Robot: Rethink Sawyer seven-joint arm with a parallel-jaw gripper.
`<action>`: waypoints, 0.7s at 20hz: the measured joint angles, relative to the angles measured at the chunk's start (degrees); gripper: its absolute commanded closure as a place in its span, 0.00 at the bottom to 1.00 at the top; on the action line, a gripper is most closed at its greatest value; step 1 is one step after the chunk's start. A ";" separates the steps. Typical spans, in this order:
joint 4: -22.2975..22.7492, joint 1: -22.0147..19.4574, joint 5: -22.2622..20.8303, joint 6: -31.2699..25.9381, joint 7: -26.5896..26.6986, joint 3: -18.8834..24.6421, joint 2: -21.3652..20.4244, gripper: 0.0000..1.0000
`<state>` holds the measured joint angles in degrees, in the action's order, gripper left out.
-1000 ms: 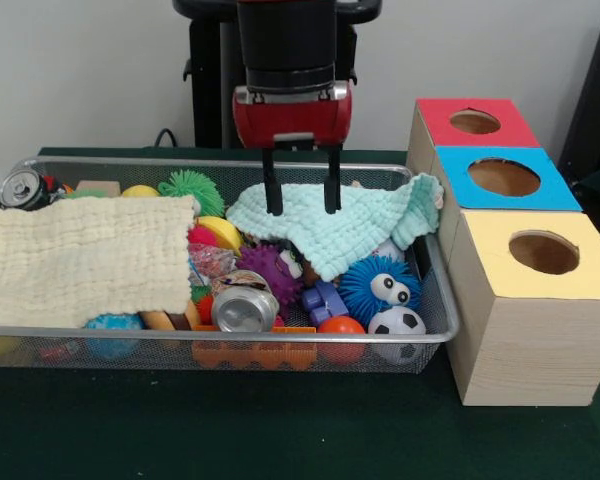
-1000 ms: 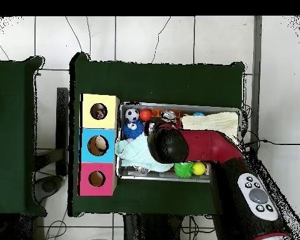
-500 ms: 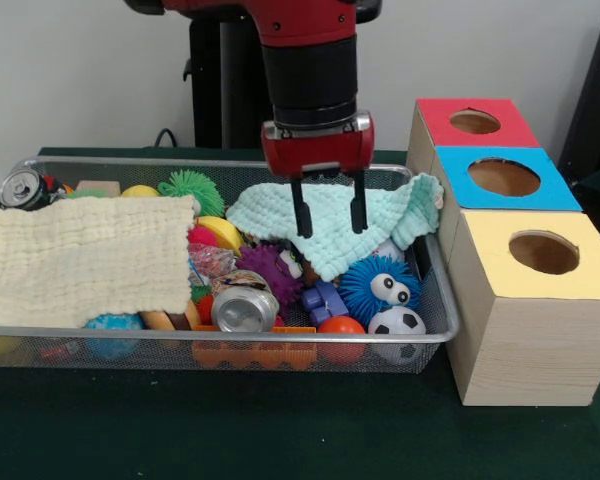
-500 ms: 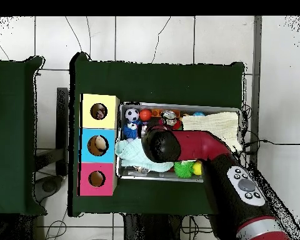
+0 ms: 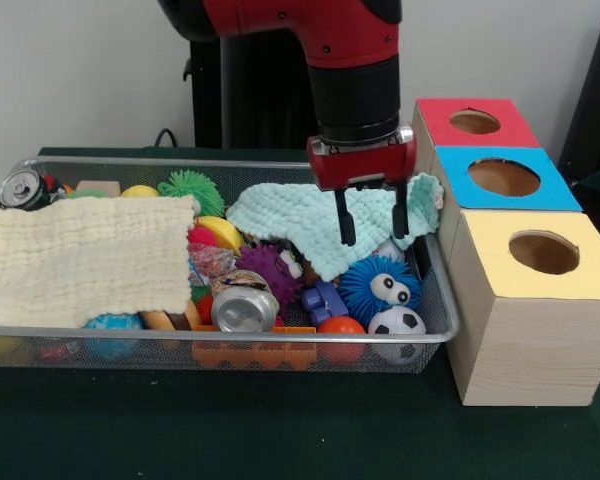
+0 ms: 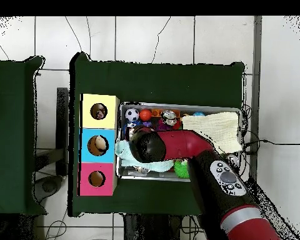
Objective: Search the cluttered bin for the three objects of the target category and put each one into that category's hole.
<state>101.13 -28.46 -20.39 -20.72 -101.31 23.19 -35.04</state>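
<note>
My gripper [image 5: 372,228] hangs open over the right part of the wire bin [image 5: 220,343], its fingers just above the mint green cloth [image 5: 300,222] with nothing between them. Below the cloth sit a blue googly-eyed spiky ball [image 5: 381,287], a small soccer ball [image 5: 396,325], an orange ball [image 5: 340,332], a purple spiky ball [image 5: 269,270] and a crushed can [image 5: 245,307]. To the right stand three wooden boxes with holes: red [image 5: 475,122], blue [image 5: 504,177], yellow [image 5: 543,252]. In the overhead view the arm [image 6: 177,145] covers the bin's middle and hides the gripper.
A cream cloth [image 5: 75,260] covers the bin's left half. A second can [image 5: 22,187], a green spiky ball [image 5: 190,186] and a yellow ball [image 5: 138,191] lie along the far edge. The overhead view shows objects inside the yellow hole [image 6: 99,112] and blue hole [image 6: 98,145].
The gripper has moved right along the bin, from over the mint cloth's left part to its right part near the boxes, and slightly lower. It stays open.
</note>
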 measured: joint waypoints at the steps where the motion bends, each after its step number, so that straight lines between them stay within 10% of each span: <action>1: -0.01 0.17 0.00 0.00 0.00 0.02 0.14 0.00; 14: -3.13 1.13 -0.01 -0.71 0.00 0.30 2.69 0.00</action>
<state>97.99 -27.33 -20.40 -21.43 -101.31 23.49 -32.34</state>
